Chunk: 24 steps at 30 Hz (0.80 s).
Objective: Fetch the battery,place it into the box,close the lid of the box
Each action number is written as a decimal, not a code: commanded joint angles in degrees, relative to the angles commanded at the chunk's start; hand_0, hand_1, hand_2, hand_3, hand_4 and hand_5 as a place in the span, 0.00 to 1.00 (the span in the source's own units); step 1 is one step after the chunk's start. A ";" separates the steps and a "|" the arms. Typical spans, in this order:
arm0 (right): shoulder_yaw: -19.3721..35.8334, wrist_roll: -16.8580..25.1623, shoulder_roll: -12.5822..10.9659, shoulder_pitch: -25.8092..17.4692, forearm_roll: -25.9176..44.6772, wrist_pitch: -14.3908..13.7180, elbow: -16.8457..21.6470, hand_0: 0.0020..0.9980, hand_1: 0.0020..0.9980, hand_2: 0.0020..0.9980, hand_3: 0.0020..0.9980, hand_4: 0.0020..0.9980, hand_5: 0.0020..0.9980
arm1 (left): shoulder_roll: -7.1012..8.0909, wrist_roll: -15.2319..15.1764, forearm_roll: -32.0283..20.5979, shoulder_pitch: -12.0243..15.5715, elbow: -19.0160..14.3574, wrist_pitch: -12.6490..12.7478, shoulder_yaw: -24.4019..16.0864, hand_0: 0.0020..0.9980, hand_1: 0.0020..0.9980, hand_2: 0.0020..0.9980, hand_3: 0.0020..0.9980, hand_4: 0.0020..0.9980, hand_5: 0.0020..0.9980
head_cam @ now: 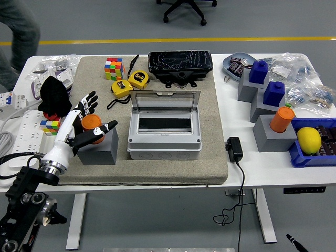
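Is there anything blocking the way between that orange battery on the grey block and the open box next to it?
Nothing visible does. The orange battery stands on its grey block, the left hand spread open around it, and the box sits right beside, lid up, only bare mat between.

Bright even overhead light, soft shadows, sharp
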 joint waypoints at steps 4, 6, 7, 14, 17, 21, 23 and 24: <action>0.00 0.06 0.01 0.06 0.01 0.02 0.00 0.79 0.71 0.71 0.76 1.00 1.00 | -0.01 -0.31 0.60 0.00 0.45 0.91 0.07 1.00 1.00 1.00 1.00 1.00 0.23; 0.08 0.15 0.01 0.14 0.01 0.03 0.00 0.79 0.71 0.71 0.76 1.00 1.00 | 0.02 -0.53 0.89 0.03 0.62 1.43 0.19 1.00 1.00 1.00 1.00 1.00 0.23; 0.08 0.17 0.00 0.15 0.01 0.04 0.00 0.79 0.71 0.71 0.76 1.00 1.00 | 0.04 -0.59 0.96 0.03 0.67 1.56 0.23 1.00 1.00 1.00 1.00 1.00 0.23; 0.48 0.19 0.00 0.09 -0.20 -0.01 0.00 0.79 0.71 0.71 0.76 1.00 1.00 | 0.15 -1.05 0.72 -0.05 1.10 3.13 0.81 1.00 1.00 1.00 1.00 1.00 0.07; 0.82 0.21 0.01 0.03 -0.36 -0.03 0.00 0.79 0.71 0.71 0.77 1.00 1.00 | 0.22 -1.24 0.81 -0.21 1.67 4.36 1.44 0.93 1.00 1.00 1.00 1.00 0.00; 1.03 0.30 0.03 0.03 -0.31 -0.06 0.00 0.79 0.71 0.71 0.77 1.00 1.00 | 0.17 -1.59 0.91 -0.45 2.37 5.83 2.23 0.89 1.00 1.00 1.00 1.00 0.00; 1.18 0.33 0.04 0.05 -0.31 -0.08 0.00 0.79 0.71 0.71 0.77 1.00 1.00 | 0.23 -2.01 0.55 -0.69 2.83 6.93 2.88 0.89 1.00 1.00 1.00 1.00 0.00; 1.28 0.34 0.04 0.05 -0.33 -0.09 0.00 0.79 0.71 0.71 0.77 1.00 1.00 | 0.28 -2.24 0.27 -0.89 3.19 7.52 3.31 0.89 1.00 1.00 1.00 1.00 0.00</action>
